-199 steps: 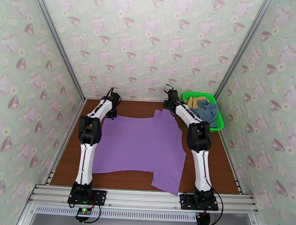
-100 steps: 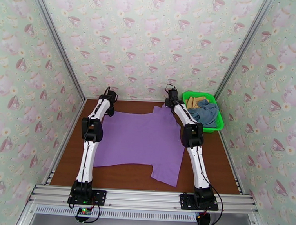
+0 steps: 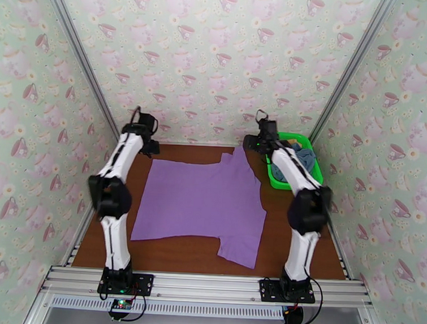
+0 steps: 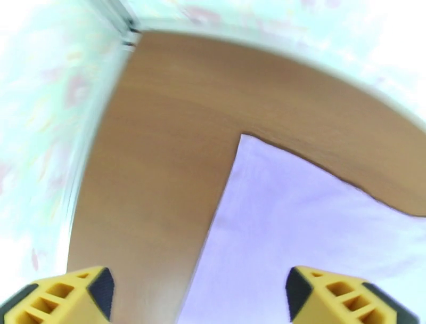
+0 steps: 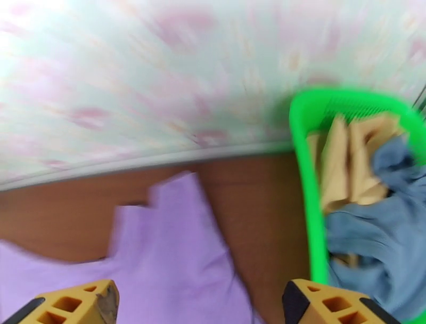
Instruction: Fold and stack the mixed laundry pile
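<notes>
As the lilac garment (image 3: 203,207) is laid flat for folding, left gripper (image 4: 196,286) and right gripper (image 5: 199,299) are held spread at 11 and 1 o'clock; nothing is pinched.

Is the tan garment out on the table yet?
No, the tan garment lies in the green basket beside the blue-grey garment; only the lilac garment is spread on the table.

Lilac garment (image 3: 203,199), seemingly plain; green basket (image 5: 301,176).

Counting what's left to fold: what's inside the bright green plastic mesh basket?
A tan-yellow cloth garment and a slate blue-grey cloth garment partly over it; anything underneath them is covered.
</notes>
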You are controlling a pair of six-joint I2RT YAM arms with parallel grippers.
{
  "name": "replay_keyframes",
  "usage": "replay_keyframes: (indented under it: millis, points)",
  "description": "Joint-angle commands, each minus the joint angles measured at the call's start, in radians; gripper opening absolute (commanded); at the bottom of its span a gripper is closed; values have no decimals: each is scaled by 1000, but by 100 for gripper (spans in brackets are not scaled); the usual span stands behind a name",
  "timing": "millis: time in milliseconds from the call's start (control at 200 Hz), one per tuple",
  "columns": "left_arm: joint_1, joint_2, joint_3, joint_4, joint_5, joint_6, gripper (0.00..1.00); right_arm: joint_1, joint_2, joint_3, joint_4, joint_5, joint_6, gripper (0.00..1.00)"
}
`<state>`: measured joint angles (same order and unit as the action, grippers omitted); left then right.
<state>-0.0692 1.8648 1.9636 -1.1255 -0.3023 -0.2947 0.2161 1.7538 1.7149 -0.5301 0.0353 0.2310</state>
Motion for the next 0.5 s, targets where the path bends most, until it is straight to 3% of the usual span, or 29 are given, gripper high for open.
replay_keyframes:
  millis: [0,85,215,356,496]
  points:
    - [0,-230,-346,-22,158,-139,72,12,-274,-263,-6,-118,14,87]
    - [0,-431,-655,73,290,-226,68,35,-470,-432,-19,-137,48,89]
    - [-1,-673,-1023,167,414,-377,61,92,-645,-612,-51,-206,62,91]
    - [-1,-801,-1211,160,395,-480,57,142,-728,-722,-60,-205,72,90]
    - [2,-810,-1305,188,378,-548,55,157,-720,-802,-24,-248,76,89]
